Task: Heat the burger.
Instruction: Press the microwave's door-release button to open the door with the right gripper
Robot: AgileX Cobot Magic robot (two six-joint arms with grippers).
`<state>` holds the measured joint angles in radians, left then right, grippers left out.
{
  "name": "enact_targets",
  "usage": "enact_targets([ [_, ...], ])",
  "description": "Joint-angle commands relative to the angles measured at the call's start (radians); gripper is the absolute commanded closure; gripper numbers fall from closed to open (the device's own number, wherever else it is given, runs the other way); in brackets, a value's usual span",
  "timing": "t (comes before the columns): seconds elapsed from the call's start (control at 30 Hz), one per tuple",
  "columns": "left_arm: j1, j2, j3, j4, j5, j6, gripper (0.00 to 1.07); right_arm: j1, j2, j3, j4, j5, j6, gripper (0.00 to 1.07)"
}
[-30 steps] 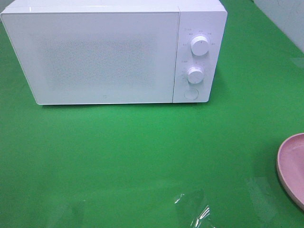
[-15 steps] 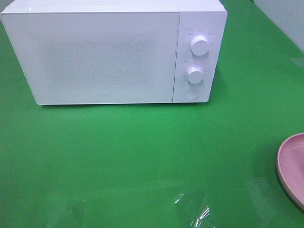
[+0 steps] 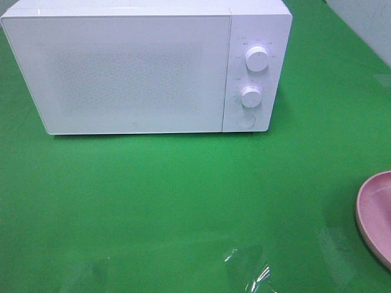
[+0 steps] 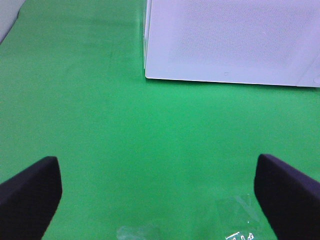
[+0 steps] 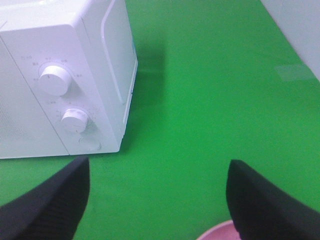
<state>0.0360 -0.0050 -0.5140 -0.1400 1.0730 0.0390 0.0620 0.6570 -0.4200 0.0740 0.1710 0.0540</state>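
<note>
Only the right arm has shifted since a second ago: microwave (image 3: 134, 67), pink plate (image 3: 376, 213) and left arm sit exactly as before. Burger is not visible in any of the three views, so where it is and how it looks can't be told. Microwave door is shut; upper knob (image 3: 257, 58), lower knob (image 3: 251, 96) and round button (image 3: 245, 120) are stacked on the panel beside it. Left gripper (image 4: 157, 172) is spread wide, fingers (image 4: 30, 195) dark and holding nothing, with only green table cover (image 3: 183, 201) between them. The microwave's door lies well ahead of the fingertips, and a patch of clear film (image 4: 235, 215) lies on the cover close by one finger. Right gripper (image 5: 159, 170) is also spread wide and empty, fingers (image 5: 45, 205) dark and ribbed. The control panel with its knobs lies ahead of one fingertip, and a sliver of plate rim shows between the fingers, close against the other. From the high camera, only a bare arc of the plate shows, well apart from the microwave.
</note>
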Motion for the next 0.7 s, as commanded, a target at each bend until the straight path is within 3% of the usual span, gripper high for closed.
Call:
enact_targets([
  [0.03,-0.003,-0.022,0.0,-0.006,-0.006,-0.001,0.1,0.002,0.059,0.032,-0.025,-0.171,-0.01,0.35],
  [0.3,-0.003,-0.022,0.0,-0.006,-0.006,-0.001,0.1,0.002,0.155,0.086,-0.025,-0.383,-0.01,0.35],
  [0.43,-0.003,-0.022,0.0,-0.006,-0.006,-0.001,0.1,0.002,0.271,0.129,-0.025,-0.596,-0.015,0.35],
  [0.7,-0.003,-0.022,0.0,-0.006,-0.006,-0.001,0.1,0.002,0.419,0.135,-0.015,-0.797,-0.105,0.35],
])
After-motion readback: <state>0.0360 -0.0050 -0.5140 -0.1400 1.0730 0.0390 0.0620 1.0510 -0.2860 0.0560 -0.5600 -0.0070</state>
